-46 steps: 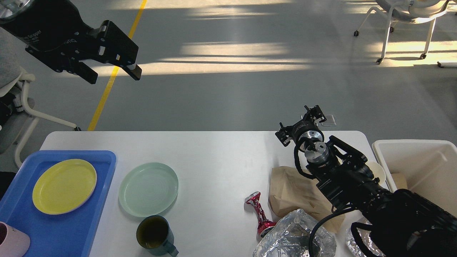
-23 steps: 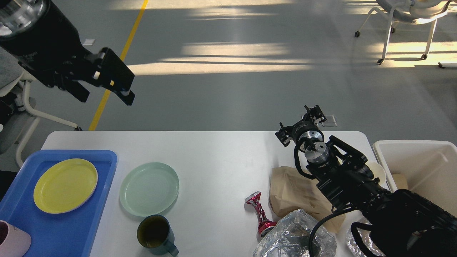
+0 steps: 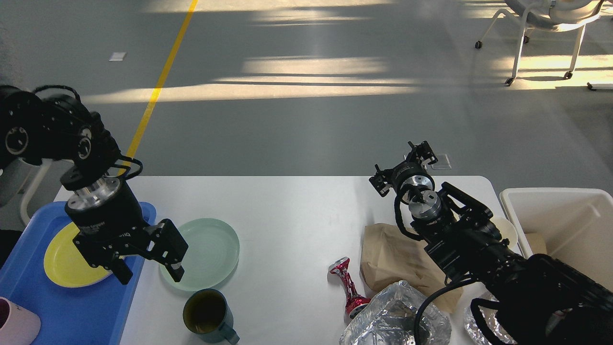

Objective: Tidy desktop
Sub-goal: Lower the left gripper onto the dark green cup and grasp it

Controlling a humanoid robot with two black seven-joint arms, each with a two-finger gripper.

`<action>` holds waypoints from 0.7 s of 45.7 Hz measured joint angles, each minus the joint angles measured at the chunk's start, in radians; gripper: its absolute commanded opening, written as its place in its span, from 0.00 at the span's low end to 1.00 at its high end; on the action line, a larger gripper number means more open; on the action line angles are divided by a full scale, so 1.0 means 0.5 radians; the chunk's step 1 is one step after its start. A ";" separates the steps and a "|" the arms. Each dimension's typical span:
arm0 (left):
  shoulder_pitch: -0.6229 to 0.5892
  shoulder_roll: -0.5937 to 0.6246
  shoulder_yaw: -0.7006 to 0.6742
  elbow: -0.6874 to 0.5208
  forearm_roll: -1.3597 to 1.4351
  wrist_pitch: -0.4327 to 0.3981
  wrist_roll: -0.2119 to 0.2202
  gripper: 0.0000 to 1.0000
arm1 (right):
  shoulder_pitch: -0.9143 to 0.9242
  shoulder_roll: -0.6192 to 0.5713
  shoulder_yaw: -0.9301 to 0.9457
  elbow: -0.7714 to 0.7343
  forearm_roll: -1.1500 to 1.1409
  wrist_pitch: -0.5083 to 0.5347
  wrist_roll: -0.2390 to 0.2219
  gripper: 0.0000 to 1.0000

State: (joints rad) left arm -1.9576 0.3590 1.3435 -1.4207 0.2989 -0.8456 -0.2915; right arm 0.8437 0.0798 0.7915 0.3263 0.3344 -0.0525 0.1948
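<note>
The white desktop (image 3: 297, 211) fills the lower part of the head view. A blue tray (image 3: 72, 311) at its left holds a yellow plate (image 3: 60, 268) and a pink cup (image 3: 17, 326). A pale green plate (image 3: 210, 249) lies beside the tray, with a dark teal mug (image 3: 207, 314) in front of it. My left gripper (image 3: 148, 275) is open and empty, well above the tray's right edge and the green plate's left rim. My right gripper (image 3: 402, 167) is open and empty above the table's far edge.
A crushed red can (image 3: 348, 287), a brown paper bag (image 3: 390, 258) and crumpled foil (image 3: 392, 321) lie at the front right, partly under my right arm. A white bin (image 3: 565, 225) stands past the table's right end. A chair (image 3: 546, 28) stands far back.
My left arm has swung down from high at the upper left to well above the tray edge and green plate, still open. The right arm has not moved.
</note>
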 measured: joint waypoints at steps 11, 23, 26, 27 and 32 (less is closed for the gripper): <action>0.335 -0.021 -0.053 0.004 -0.001 0.489 0.070 0.97 | 0.000 0.000 0.000 0.001 0.000 -0.001 0.000 1.00; 0.534 -0.085 -0.105 0.006 0.006 0.676 0.088 0.97 | 0.000 0.000 0.000 0.001 0.000 -0.001 0.000 1.00; 0.561 -0.098 -0.113 0.008 0.006 0.709 0.095 0.97 | 0.000 0.000 0.000 0.001 0.000 -0.001 0.000 1.00; 0.573 -0.102 -0.116 0.009 0.006 0.722 0.098 0.97 | 0.000 0.000 0.000 0.001 0.000 -0.001 0.000 1.00; 0.620 -0.131 -0.119 0.018 0.009 0.802 0.103 0.97 | 0.000 0.000 0.000 0.001 0.000 -0.001 0.000 1.00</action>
State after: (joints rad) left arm -1.6477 0.2936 1.2838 -1.4119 0.3033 -0.4448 -0.2399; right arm 0.8437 0.0798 0.7915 0.3269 0.3344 -0.0528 0.1948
